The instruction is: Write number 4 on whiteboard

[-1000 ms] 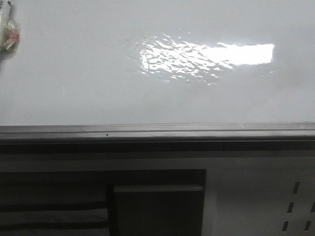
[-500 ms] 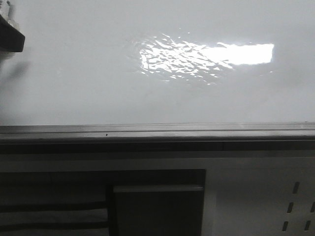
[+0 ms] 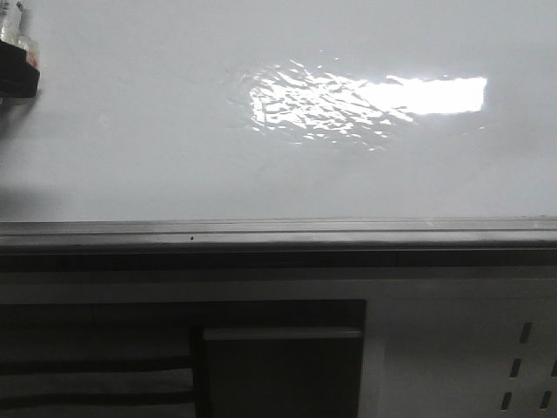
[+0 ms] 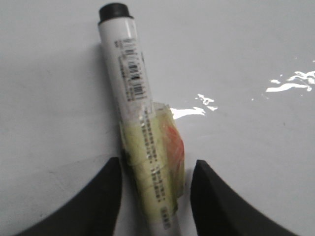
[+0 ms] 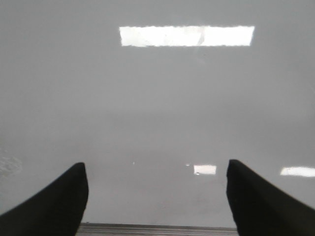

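Left gripper is closing its jaws on a marker, white barrel, black cap end pointing away from the wrist toward the whiteboard. Yellowish tape is wrapped around the barrel right where the fingers are closing on it; my read is that it's padding to thicken the barrel so it doesn't slip or rotate under writing pressure. The black end looks like a cap or a blunt tip, can't tell which from the left wrist view, and can't tell if it touches the board.

In the front view the left gripper is only partly in frame at the far left edge, upper part of the board. So the pen sits well left of the bright rippled reflection.

Right gripper has its jaws spread wide, nothing between them, facing bare board above the grey edge rail. Looks parked; only 1 arm is needed to write.

Number 4: no stroke visible anywhere on the board in any view. Judgement: writing not started, or it's outside the frame at left.

Risk: a capped tip would leave no mark.
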{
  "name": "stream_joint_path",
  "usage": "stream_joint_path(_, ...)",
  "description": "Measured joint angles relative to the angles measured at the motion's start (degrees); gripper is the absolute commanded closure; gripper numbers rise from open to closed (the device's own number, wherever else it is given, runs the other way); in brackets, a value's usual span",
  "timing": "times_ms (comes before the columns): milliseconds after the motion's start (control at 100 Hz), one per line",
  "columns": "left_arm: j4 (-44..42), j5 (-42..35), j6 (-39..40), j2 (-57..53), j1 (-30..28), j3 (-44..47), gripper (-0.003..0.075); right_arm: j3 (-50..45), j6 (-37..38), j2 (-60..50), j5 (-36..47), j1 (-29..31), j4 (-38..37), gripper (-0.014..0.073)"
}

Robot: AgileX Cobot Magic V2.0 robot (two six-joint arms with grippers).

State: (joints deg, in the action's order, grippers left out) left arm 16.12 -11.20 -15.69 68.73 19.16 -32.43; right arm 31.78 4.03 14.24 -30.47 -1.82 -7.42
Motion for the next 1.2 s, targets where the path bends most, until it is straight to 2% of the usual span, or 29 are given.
stream_joint_path(220, 0.0, -0.1, -0.1, 0.1, 0.0, 0.0, 0.0637, 0.0, 0.0, 0.0, 0.0, 0.0, 0.0, 0.0071)
stream_joint_path(490, 0.0, 1.7, -0.1, -0.3, 0.0, -0.4, 0.0739, 0.2, 0.0, 0.0, -0.3, 0.0, 0.7, 0.0071)
stream_joint_path(610, 0.0, 11.2, -0.1, -2.4, 0.0, -2.8, 0.0741, 3.5, 0.0, 0.5, -3.9, 0.0, 2.2, 0.0071)
stream_joint_path(790, 0.0, 32.5, -3.5, -5.6, 0.4, -10.9, 0.0741, 10.3, -1.4, 4.8, -12.1, 0.0, 5.4, 0.0071)
stream_joint_path(860, -0.1, 41.4, -6.8, -5.8, 0.9, -15.2, 0.0741, 13.1, -5.0, 8.0, -15.7, 0.0, 9.0, 0.0071)
stream_joint_path(980, 0.9, 53.8, -13.9, -5.8, 3.4, -21.5, 0.0741, 17.4, -15.8, 14.8, -22.2, 0.0, 18.7, 0.0071)
stream_joint_path(1200, 6.1, 67.2, -27.2, -3.4, 10.3, -29.2, 0.0741, 23.6, -46.2, 28.8, -34.9, 0.0, 43.1, 0.0071)
